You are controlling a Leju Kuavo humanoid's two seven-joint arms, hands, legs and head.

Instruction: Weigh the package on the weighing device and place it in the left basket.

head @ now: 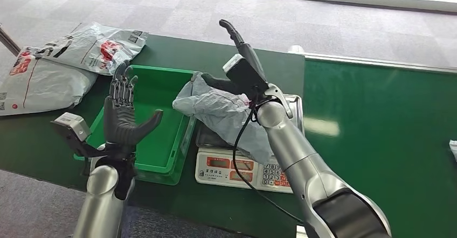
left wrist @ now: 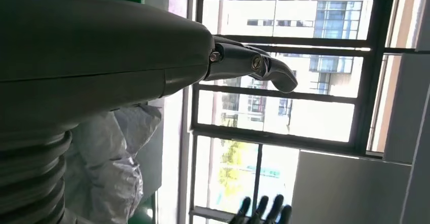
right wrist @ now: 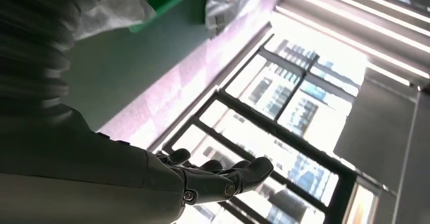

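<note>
The grey plastic package (head: 218, 111) lies crumpled on the white weighing scale (head: 226, 168), with one end hanging over the rim of the green basket (head: 156, 71) to its left. My right hand (head: 237, 65) is at the package's far top edge. Its dark fingers (head: 211, 82) point up, away from the plastic, and its thumb reaches left over it. The right wrist view has the right hand (right wrist: 218, 178) with its fingers curled in beside the thumb, and they do not grip the bag. My left hand (head: 121, 114) is raised above the basket's near side, fingers spread and holding nothing.
Two more grey-white mail bags (head: 102, 47) (head: 43, 84) lie on the dark green table left of the basket. Bare green table (head: 377, 119) stretches to the right of the scale, with a small pale item (head: 454, 149) at the right edge. Grey floor lies beyond.
</note>
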